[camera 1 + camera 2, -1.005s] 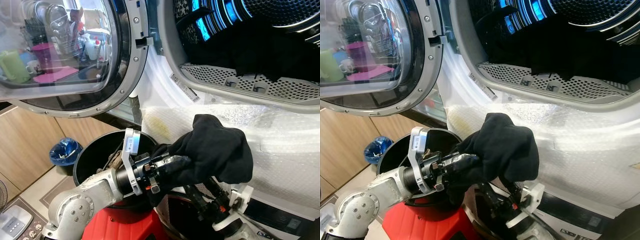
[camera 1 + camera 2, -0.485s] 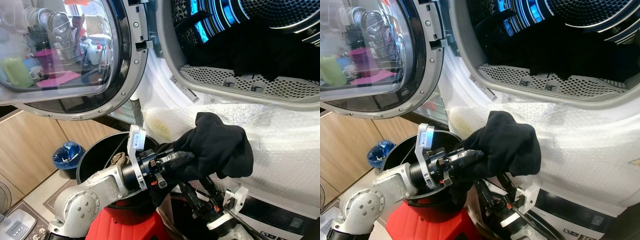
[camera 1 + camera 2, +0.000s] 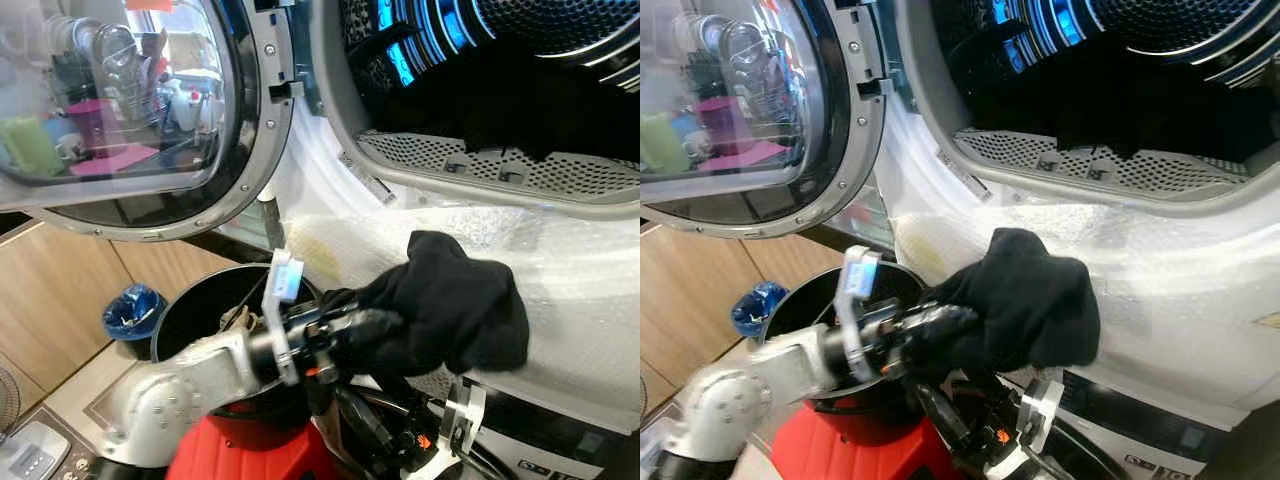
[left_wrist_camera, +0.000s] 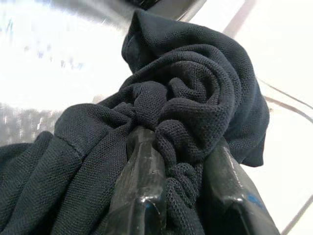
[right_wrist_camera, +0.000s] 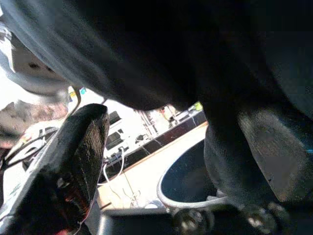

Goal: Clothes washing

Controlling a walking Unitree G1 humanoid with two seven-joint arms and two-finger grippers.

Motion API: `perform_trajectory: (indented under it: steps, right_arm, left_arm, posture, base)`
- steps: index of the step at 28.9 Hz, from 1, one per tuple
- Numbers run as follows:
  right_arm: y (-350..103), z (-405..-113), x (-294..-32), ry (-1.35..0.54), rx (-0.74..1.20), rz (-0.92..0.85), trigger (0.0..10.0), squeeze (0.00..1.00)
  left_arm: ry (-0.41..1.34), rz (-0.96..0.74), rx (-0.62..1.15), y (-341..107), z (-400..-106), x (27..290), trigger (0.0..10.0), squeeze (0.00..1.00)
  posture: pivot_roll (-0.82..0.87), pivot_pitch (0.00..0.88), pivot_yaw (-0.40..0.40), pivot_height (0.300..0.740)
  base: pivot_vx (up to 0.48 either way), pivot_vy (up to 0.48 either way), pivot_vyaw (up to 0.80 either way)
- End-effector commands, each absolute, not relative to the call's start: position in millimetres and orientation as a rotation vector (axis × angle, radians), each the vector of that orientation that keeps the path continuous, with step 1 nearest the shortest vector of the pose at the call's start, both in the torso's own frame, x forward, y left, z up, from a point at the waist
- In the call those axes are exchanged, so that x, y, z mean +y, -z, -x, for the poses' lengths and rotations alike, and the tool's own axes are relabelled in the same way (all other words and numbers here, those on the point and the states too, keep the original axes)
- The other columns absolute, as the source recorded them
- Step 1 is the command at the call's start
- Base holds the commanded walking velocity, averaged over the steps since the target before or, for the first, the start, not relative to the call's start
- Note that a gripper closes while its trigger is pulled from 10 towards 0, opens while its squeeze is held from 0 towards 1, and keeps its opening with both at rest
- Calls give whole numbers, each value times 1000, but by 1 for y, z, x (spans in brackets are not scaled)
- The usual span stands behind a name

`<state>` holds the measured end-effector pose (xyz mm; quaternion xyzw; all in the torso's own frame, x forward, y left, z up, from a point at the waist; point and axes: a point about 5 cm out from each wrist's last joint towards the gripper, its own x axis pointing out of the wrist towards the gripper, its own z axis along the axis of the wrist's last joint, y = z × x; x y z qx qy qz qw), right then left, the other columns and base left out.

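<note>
Silver and blurred, the left arm reaches from the lower left of the head views up and to the right, forearm roughly level, and its left pincer (image 3: 375,325) is buried in a black garment (image 3: 455,310). The left wrist view shows both black fingers (image 4: 142,181) clenched on a bunched fold of the dark knit cloth, which wraps over and between them. The garment hangs as a rounded bundle in front of the white front panel of the washing machine (image 3: 560,270), just below the lower rim of the drum opening (image 3: 500,170) and apart from it.

Below the bundle, the right pincer (image 3: 400,440) rises from the bottom edge of the head views, pointing up toward the cloth. In the right wrist view its two fingers (image 5: 80,147) stand apart with open space between them, gripping nothing, and the dark cloth looms close above.

Inside the drum more dark laundry (image 3: 540,100) lies against the perforated lip. The round glass door (image 3: 140,100) is swung wide to the left, leaving the mouth of the drum unblocked above the garment. Under the left arm stands a black bucket (image 3: 195,310) on a red base (image 3: 250,455); the bucket's rim sits just beside the forearm. A small blue bin (image 3: 130,310) sits on the floor by the wooden cabinet (image 3: 60,290), well to the left.
</note>
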<state>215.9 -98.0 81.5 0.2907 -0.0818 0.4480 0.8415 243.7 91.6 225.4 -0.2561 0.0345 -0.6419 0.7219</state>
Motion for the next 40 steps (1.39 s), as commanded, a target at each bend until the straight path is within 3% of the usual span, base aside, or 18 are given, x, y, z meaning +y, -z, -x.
perform_trajectory:
  steps: [1,15,22,26,32,35,40]
  right_arm:
    - [-83,-216,-91,-966,-181,-639,10000,0]
    - [-70,-221,-112,-928,-135,-610,10000,0]
    - [-65,-231,-149,-788,-141,-558,10000,0]
    - [-66,-232,-190,-660,-152,-489,10000,0]
    - [-61,-230,-221,-558,-134,-437,10000,0]
    - [-60,-227,-232,-542,-126,-422,10000,0]
    - [-64,-211,-236,-676,-90,-445,10000,0]
  left_arm:
    - [1465,544,15,-241,-240,96,0,0]
    - [1587,743,-92,-285,-230,102,0,0]
    - [1634,831,-62,-279,-222,99,0,0]
    - [1534,912,26,-253,-218,115,0,0]
    - [1412,950,56,-236,-222,129,0,0]
    - [1362,954,47,-233,-225,135,0,0]
    - [1360,912,15,-240,-227,139,0,0]
  posture:
    - [39,39,143,740]
    - [90,42,160,740]
    - [83,44,164,740]
    - [78,53,158,740]
    - [76,55,151,740]
    - [77,55,147,740]
    - [76,54,142,740]
  base:
    - [0,0,0]
    - [0,0,0]
    - [0,0,0]
    - [0,0,0]
    - [0,0,0]
    - [0,0,0]
    - [0,0,0]
